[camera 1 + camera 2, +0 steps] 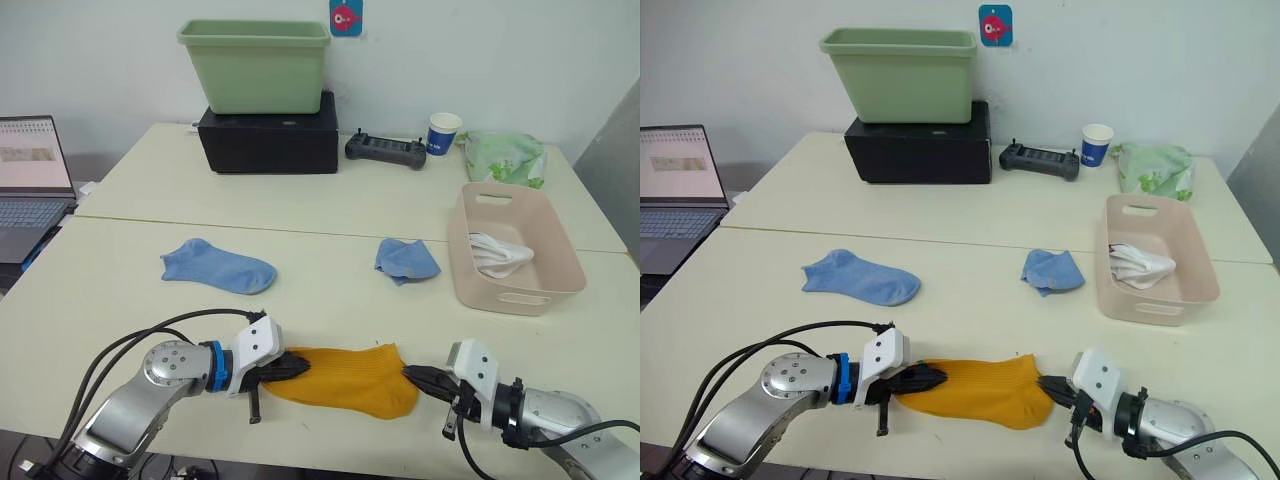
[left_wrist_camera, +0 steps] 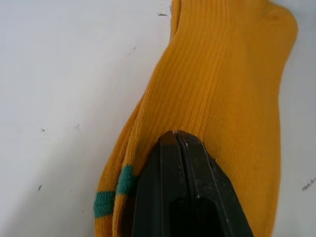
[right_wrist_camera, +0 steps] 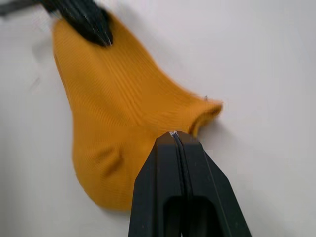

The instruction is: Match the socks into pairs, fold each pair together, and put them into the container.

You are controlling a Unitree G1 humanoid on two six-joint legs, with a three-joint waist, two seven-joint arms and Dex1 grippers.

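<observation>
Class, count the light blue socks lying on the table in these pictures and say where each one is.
2. One blue sock lies flat left of centre; a second, crumpled blue sock lies just left of the pink container. None shows inside the container, though its contents are partly hidden.

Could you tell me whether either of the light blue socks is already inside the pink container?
No, both light blue socks lie on the table, and the pink container holds white socks.

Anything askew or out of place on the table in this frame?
One blue sock lies crumpled near the pink tub, unlike its flat partner. Otherwise nothing odd: the white socks sit in the tub, and the left claw and right claw are at the yellow sock.
</observation>
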